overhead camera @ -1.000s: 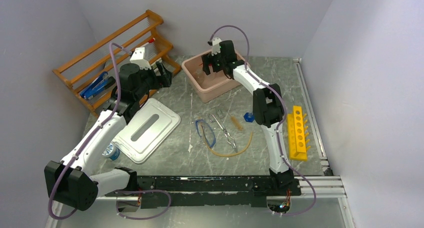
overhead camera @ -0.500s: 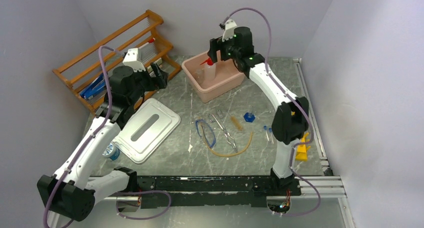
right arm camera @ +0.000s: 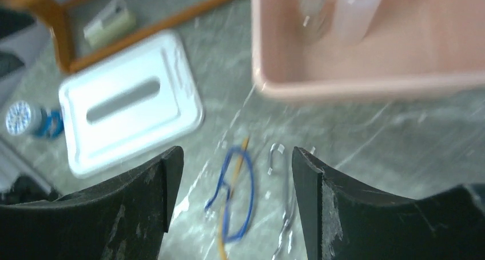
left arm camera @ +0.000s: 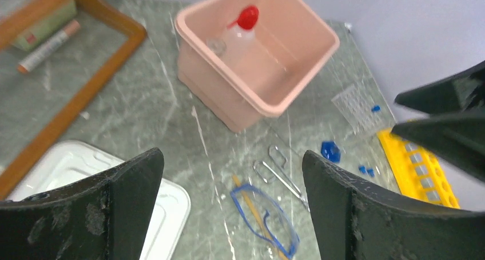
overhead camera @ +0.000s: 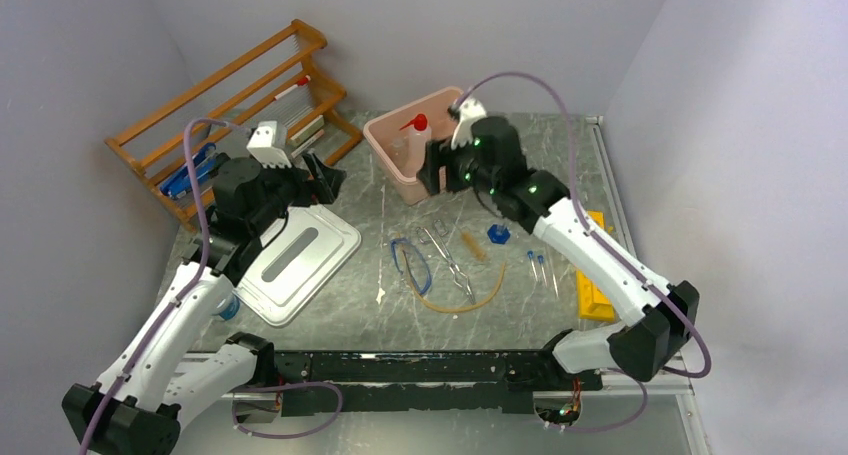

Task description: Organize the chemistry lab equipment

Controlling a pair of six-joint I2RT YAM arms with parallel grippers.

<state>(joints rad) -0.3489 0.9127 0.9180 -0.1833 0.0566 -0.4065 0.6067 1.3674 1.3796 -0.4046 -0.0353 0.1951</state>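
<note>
Smooth pink plastic tub [left arm camera: 217,97], slight sheen. Orange wooden shelf rack [left arm camera: 86,91], matt. Thin metal tongs [overhead camera: 447,258], shiny. Grey-green marbled table top [overhead camera: 350,325], smooth.

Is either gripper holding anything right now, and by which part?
Nothing. The left gripper and right gripper are both open and empty; the squeeze bottle stands in the pink tub.

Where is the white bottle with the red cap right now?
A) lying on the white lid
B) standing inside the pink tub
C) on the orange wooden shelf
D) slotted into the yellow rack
B: the red-capped bottle stands upright inside the pink tub, near its back wall, as the left wrist view also shows.
</note>
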